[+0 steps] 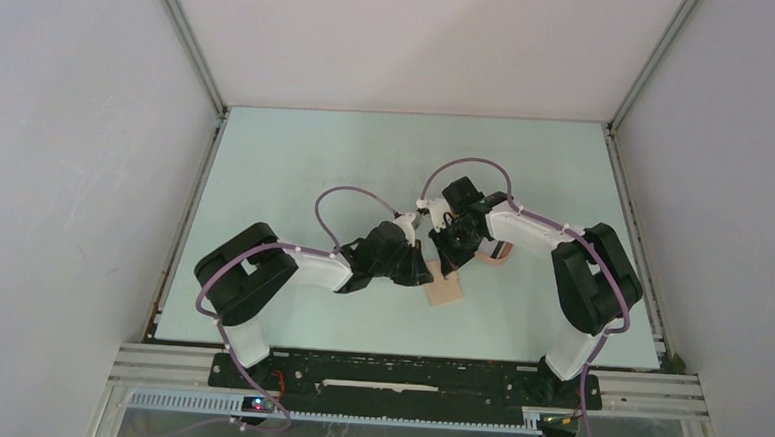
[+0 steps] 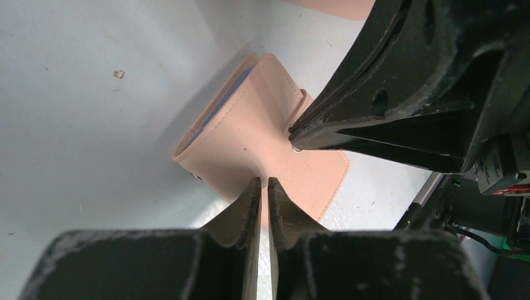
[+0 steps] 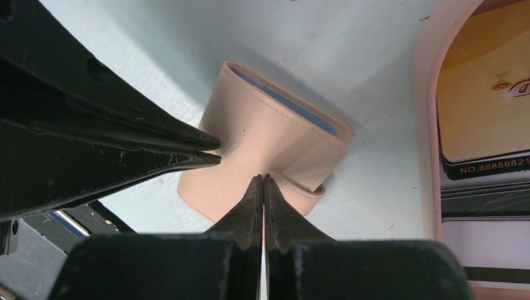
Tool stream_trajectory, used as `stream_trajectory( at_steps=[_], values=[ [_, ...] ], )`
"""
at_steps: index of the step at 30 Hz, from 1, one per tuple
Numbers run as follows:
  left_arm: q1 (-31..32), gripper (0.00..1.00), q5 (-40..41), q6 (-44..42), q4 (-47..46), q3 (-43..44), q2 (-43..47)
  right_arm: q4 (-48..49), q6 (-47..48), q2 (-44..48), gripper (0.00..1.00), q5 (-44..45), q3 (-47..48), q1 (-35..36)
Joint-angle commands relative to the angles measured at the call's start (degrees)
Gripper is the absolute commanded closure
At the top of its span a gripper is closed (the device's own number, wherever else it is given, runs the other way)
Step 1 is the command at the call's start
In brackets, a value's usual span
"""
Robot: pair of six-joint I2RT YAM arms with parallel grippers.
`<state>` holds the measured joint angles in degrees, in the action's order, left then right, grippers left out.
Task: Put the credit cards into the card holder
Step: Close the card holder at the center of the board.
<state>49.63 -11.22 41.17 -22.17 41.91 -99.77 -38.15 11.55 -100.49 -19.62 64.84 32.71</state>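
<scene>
- Position of left claw (image 2: pixel 262 186): low over the table (image 2: pixel 75 137), jaws all but closed. It is empty, its tips just over the upper cover of the card holder (image 2: pixel 250 134), and the leather lies smooth under its tips.
- Location of the card holder: flat on the table between the two claws, folded over. A blue edge shows along the open side of the fold; card or lining cannot be told.
- Condition of right claw (image 3: pixel 263 181): jaws fully closed, its tips at the end of the snap tab. Between the two sets of tips the cover lies flat.
- Contents to the right: a peach tray (image 3: pixel 428 94) stands near the holder, not touching it. In it lie the credit cards (image 3: pixel 481 94), an orange-yellow one uppermost, with overlapping dark-striped ones below.
- Handling, judged: the holder looks light and soft, so its cover will bend rather than lift the whole. Best purchase is the free edge of the cover, with one claw keeping the mouth open.
- Handling of the cards, judged: thin, stiff and slick, lying flat. Each is best taken by an edge, probably worked up against the tray rim, and may slip from a pinch.
- Step in hand, judged: opening the holder; neither claw carries a card.
</scene>
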Motion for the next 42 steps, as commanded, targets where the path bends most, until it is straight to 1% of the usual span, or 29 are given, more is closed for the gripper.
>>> stream_trajectory(
  at_steps=[1,6,14,23,29,37,42],
  values=[
    [-0.11,0.87,-0.64,-0.21,-0.41,-0.09,-1.36,-0.41,5.07,0.46,1.0,3.73,0.1,2.62],
    [-0.17,0.87,-0.75,-0.29,-0.4,-0.25,-1.39,-1.5,5.8,0.68,0.99,2.82,-0.09,2.93],
    [-0.41,0.88,-0.76,-0.3,-0.36,-0.44,-1.36,-2.32,6.29,1.88,0.93,1.37,-0.61,3.06],
    [-0.49,0.88,-0.81,-0.05,-0.47,-0.43,-1.48,-2.51,5.49,3.31,0.79,-1.11,-0.68,1.94],
    [-0.49,0.88,-0.93,0.22,-0.76,-0.6,-1.66,-2.93,5.02,3.69,0.78,-3.48,-0.73,0.02],
    [-0.49,0.88,-0.77,0.23,-0.68,-0.78,-1.2,-3.46,5.32,4.93,0.78,-4.35,-0.76,-0.09],
    [-0.43,0.88,-0.64,0.23,-0.51,-0.79,-1.3,-3.88,5.58,5.44,0.76,-4.38,-0.82,-0.25]
  ],
)
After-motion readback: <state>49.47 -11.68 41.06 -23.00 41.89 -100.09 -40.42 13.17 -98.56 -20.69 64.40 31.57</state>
